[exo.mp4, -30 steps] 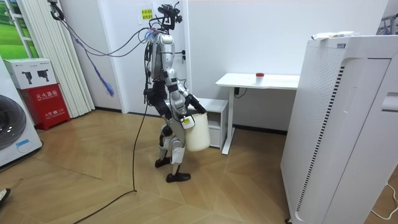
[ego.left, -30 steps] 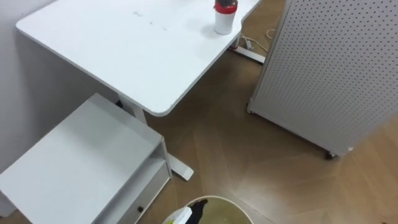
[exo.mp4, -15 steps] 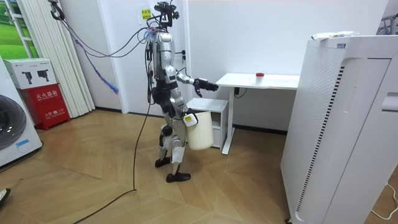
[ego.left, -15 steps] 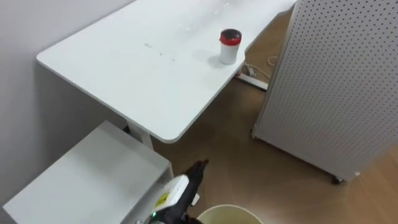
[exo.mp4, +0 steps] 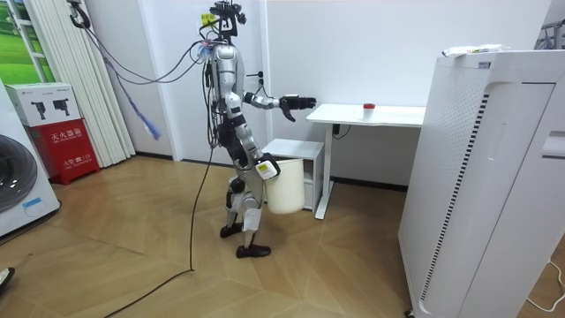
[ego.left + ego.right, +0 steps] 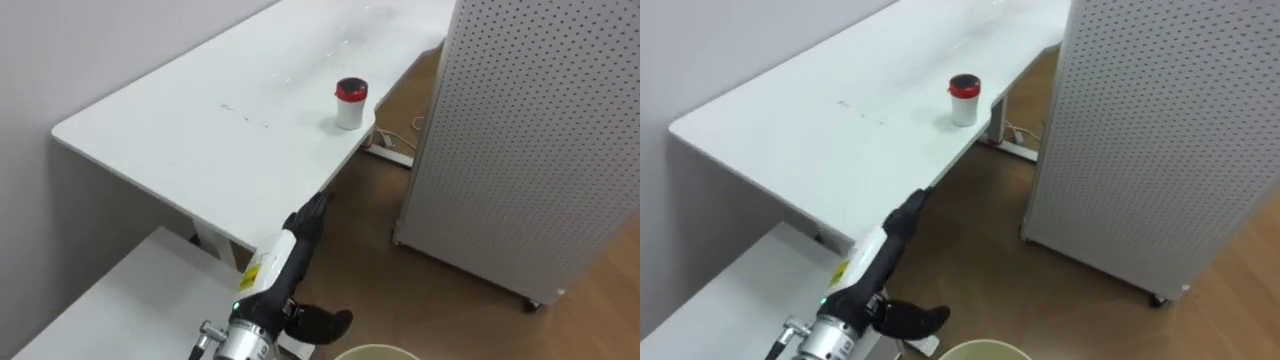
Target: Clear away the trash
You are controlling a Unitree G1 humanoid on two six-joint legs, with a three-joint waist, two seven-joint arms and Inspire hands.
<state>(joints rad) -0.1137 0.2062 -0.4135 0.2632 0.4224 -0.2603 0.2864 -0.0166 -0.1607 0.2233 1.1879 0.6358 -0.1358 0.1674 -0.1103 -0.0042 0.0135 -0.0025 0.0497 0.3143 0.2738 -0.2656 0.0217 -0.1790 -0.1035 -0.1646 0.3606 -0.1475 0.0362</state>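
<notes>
The two eye views sit side by side on the robot's head. They look steeply down and forward at close range over the near corner of the desk (image 6: 180, 130), with the panel (image 6: 540, 130) at the right. The room view stands well off and level, facing the back wall, with the robot side-on. All views share the desk, the cup (image 6: 350, 103), the left hand (image 6: 303, 222) and the bin (image 6: 372, 350).
</notes>
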